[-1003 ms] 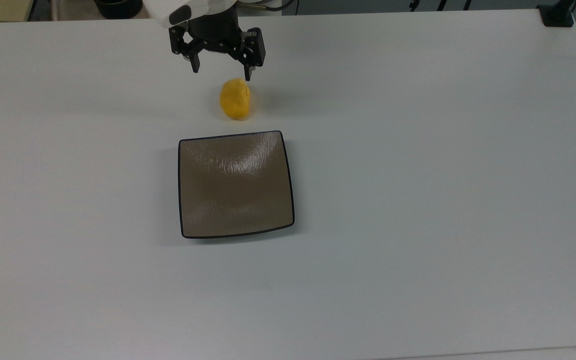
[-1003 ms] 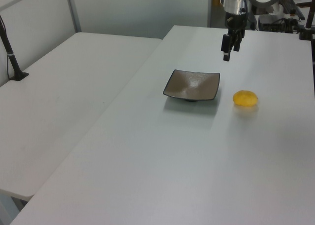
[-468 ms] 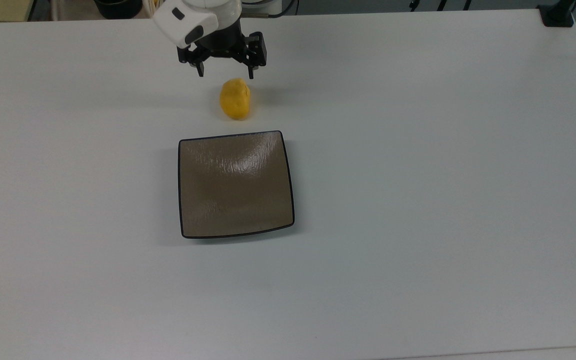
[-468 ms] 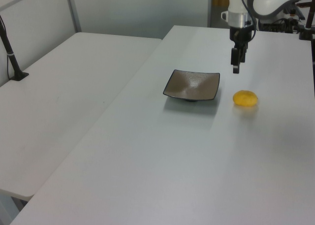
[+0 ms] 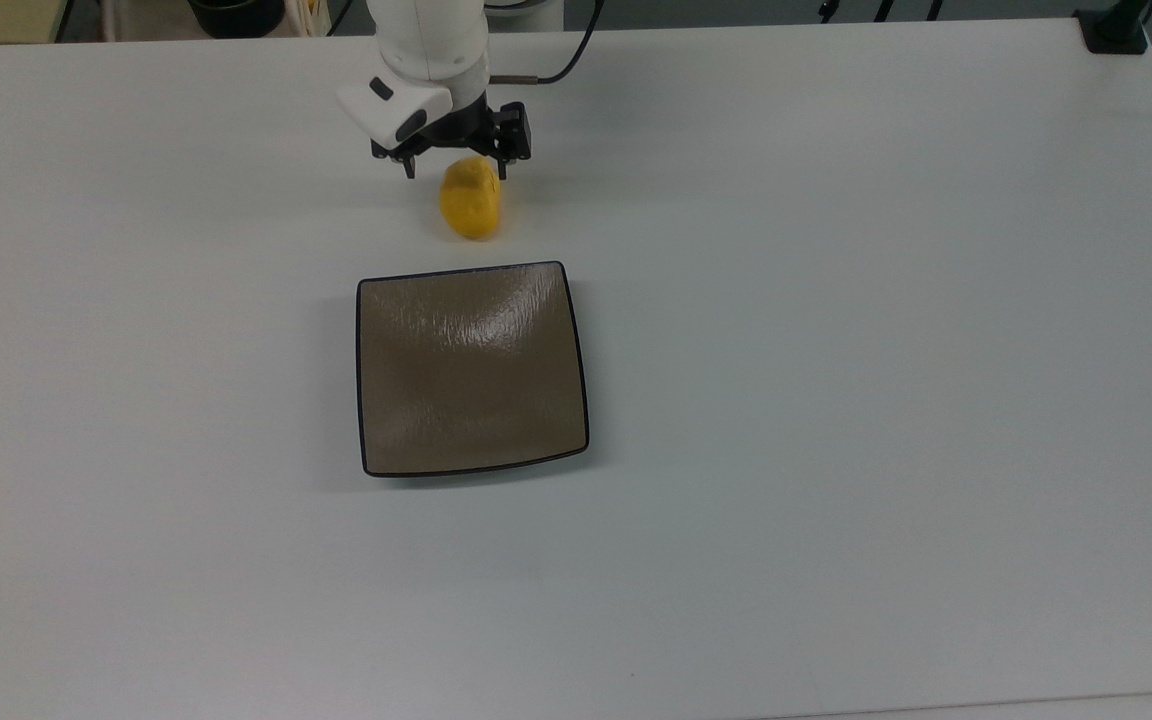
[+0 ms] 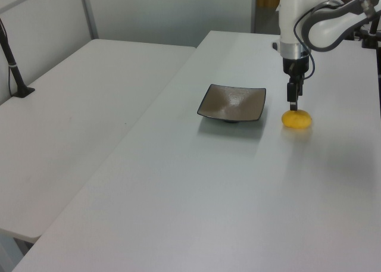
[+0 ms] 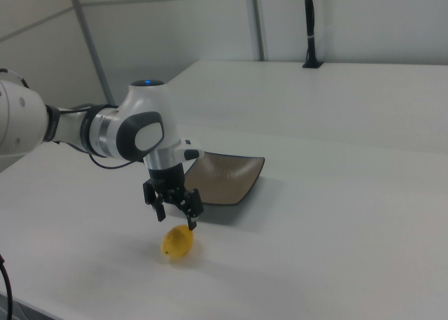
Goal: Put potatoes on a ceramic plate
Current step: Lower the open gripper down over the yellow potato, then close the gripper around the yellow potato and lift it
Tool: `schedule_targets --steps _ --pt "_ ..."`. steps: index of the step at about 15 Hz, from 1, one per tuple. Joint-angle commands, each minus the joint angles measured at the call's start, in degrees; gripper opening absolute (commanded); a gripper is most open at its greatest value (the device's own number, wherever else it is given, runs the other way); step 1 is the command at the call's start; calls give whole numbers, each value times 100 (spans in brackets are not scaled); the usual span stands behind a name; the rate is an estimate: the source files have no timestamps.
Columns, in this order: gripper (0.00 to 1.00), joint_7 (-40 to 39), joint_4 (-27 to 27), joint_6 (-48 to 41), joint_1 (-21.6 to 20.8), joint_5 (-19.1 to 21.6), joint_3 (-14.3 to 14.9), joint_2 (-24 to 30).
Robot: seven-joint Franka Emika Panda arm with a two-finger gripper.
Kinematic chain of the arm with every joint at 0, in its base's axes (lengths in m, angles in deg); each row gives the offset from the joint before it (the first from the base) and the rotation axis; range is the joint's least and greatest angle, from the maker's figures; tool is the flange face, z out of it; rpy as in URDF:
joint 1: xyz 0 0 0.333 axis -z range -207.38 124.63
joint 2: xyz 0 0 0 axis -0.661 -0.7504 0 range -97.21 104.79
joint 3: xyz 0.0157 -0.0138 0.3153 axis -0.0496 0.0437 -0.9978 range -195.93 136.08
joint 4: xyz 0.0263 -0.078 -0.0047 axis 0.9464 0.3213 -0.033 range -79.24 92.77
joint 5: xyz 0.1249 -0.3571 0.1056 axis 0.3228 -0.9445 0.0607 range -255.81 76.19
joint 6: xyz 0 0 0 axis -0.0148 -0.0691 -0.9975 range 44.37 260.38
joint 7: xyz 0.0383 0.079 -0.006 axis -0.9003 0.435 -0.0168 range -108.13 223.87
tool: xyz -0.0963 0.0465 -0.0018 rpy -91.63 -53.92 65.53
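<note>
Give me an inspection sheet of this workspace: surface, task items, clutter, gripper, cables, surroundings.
Surface: white table, bare apart from the task items.
Potato: yellow, lying on the table beside the plate, not on it.
Ceramic plate: square, brown, dark rim, nothing on it.
Clutter: nothing seen.
Gripper: open, low over the potato's end farthest from the plate, one fingertip at the potato's edge; contact cannot be told.
Cables: a black cable runs from the arm off the table's far edge in the top view.
Surroundings: a second white table on the left view's left, with a black post standing on it; pale walls behind.
</note>
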Motion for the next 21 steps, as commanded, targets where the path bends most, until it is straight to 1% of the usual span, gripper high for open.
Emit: schedule_targets --steps 1,6,7,9,10,11,12,18,21 --pt "100 -507 252 504 -97 -83 91 -191" --pt "100 -507 270 576 -106 -83 64 -402" --pt "96 -507 270 576 -106 -83 47 -429" --pt "57 -472 262 576 -97 -83 38 -438" --pt "49 -455 262 576 -105 -83 38 -438" --pt "46 -455 253 567 -97 -83 38 -429" --pt "36 -455 253 567 -105 -83 38 -411" --pt "36 -428 165 461 -97 -39 38 -236" --pt "36 -420 -150 312 -62 83 47 -139"
